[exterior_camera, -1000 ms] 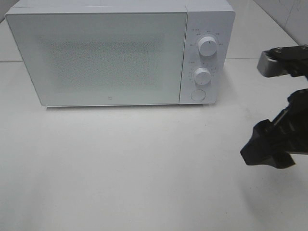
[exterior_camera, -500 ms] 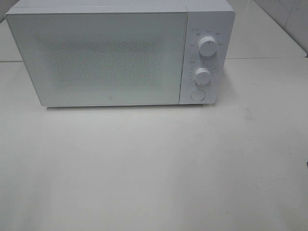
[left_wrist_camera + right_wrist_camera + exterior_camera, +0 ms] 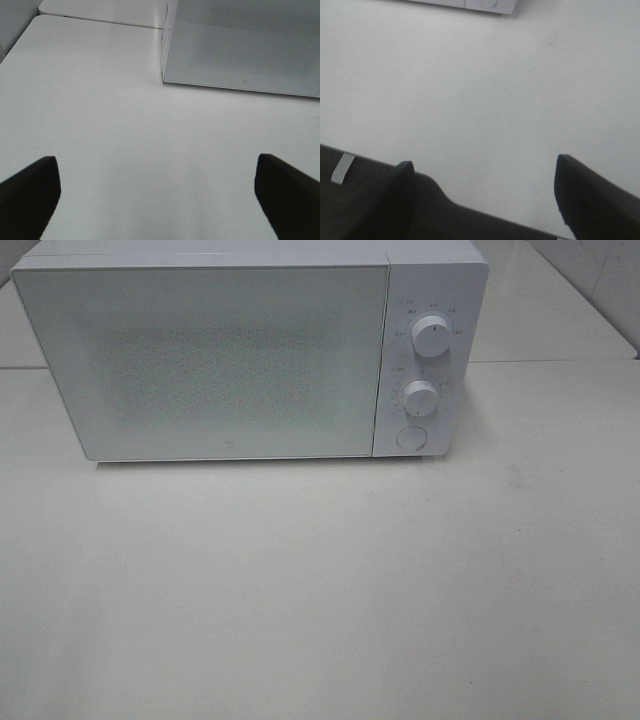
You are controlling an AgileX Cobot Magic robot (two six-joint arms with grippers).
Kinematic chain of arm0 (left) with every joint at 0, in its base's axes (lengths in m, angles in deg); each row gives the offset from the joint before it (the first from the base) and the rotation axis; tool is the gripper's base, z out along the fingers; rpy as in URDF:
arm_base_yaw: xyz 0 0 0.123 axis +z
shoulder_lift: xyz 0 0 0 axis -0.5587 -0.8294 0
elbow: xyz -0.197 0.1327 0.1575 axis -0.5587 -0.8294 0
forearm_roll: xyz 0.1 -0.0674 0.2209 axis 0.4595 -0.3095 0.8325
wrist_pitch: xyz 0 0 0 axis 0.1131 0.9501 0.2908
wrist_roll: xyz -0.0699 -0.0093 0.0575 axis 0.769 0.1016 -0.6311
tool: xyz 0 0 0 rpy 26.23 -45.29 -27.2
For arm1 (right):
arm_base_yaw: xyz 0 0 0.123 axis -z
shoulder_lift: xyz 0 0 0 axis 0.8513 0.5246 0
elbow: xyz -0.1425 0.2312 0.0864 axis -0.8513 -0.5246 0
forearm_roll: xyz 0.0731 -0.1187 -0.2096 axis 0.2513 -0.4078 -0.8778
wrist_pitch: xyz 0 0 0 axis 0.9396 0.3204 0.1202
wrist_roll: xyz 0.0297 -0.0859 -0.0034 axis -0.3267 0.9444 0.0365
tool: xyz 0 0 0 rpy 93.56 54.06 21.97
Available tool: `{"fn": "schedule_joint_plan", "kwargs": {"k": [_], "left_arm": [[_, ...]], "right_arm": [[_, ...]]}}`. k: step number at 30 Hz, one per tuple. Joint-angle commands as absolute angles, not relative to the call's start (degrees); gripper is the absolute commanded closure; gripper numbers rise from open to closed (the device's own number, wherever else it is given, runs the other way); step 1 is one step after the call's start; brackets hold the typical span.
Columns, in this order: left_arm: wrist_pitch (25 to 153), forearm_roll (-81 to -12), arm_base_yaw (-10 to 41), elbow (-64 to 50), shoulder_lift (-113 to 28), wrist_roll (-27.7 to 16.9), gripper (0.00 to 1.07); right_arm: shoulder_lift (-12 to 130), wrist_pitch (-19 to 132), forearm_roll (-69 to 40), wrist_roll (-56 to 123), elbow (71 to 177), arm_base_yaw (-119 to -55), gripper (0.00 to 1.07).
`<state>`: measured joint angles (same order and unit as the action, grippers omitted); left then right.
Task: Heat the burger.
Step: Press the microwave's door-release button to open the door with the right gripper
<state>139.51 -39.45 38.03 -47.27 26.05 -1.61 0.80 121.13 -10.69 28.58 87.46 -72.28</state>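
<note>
The left gripper [image 3: 156, 167] stands with its jaws spread wide. Its two dark fingers [image 3: 30, 197] show only as blunt tips at opposite sides of the left wrist view, well apart, with nothing gripped between them. The right gripper [image 3: 485, 167] is parted too, though less widely in its own view. Its fingers [image 3: 587, 200] are dark with rounded tips, and the gap between them is empty. Neither gripper touches anything. The arms and wrists lie outside every view, so their pose cannot be told.
</note>
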Motion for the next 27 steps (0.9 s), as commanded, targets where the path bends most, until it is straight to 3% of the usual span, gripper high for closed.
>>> {"fn": "schedule_joint_plan", "kwargs": {"k": [1, 9, 27], "left_arm": [[139.45, -39.51, 37.8, -47.5, 26.97, -1.61, 0.09], [139.45, -39.51, 37.8, -47.5, 26.97, -1.61, 0.09], [139.45, -39.51, 37.8, -47.5, 26.97, -1.61, 0.09]], "right_arm": [[-4.19, 120.84, -10.63, 28.98, 87.11, -68.73, 0.31], [-11.75, 116.83, -10.17, 30.01, 84.99, -66.21, 0.31], [-11.64, 116.89, -10.23, 29.78, 84.99, -66.21, 0.31]]}}
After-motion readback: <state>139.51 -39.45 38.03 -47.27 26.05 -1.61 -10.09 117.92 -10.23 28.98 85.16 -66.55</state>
